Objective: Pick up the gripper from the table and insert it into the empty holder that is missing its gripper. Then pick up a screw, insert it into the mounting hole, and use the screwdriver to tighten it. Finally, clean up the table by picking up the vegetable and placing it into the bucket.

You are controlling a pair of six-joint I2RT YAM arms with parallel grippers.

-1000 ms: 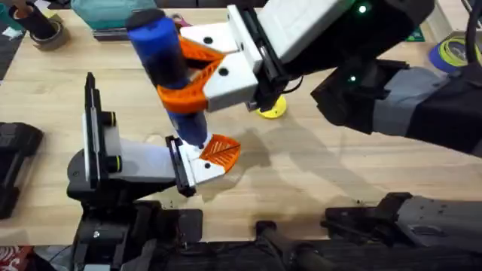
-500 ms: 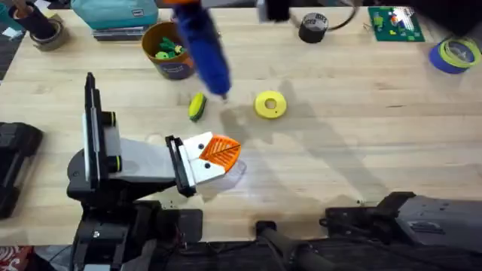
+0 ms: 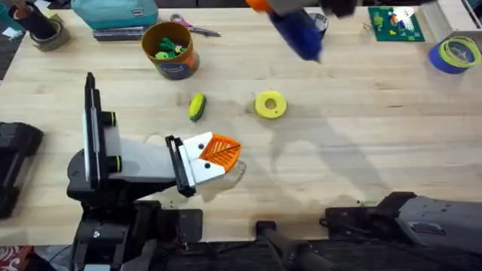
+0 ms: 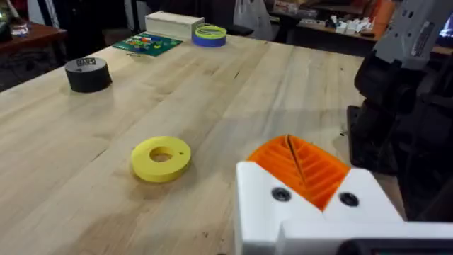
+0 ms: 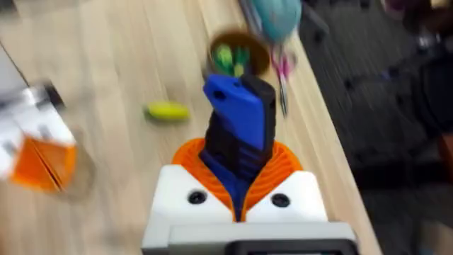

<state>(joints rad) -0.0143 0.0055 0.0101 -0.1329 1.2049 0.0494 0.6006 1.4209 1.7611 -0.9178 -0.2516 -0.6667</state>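
Screwdriver [image 5: 239,134], blue and blocky, sits clamped between ribbed orange pads [image 5: 283,164].

screwdriver [image 5: 239,131] blue, black | vegetable [image 3: 197,106] yellow-green | bucket [image 3: 170,49] orange-yellow, dark blue band | disc [image 3: 270,105] yellow | table [image 3: 361,135] pale wood

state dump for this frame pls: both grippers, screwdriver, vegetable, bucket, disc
left gripper: low over the table, orange pads together
right gripper: shut on the screwdriver
screwdriver: in the air over the table's far edge
vegetable: lying on the table, left of the yellow disc, apart from it
bucket: upright beyond the vegetable, green items inside
table: wooden
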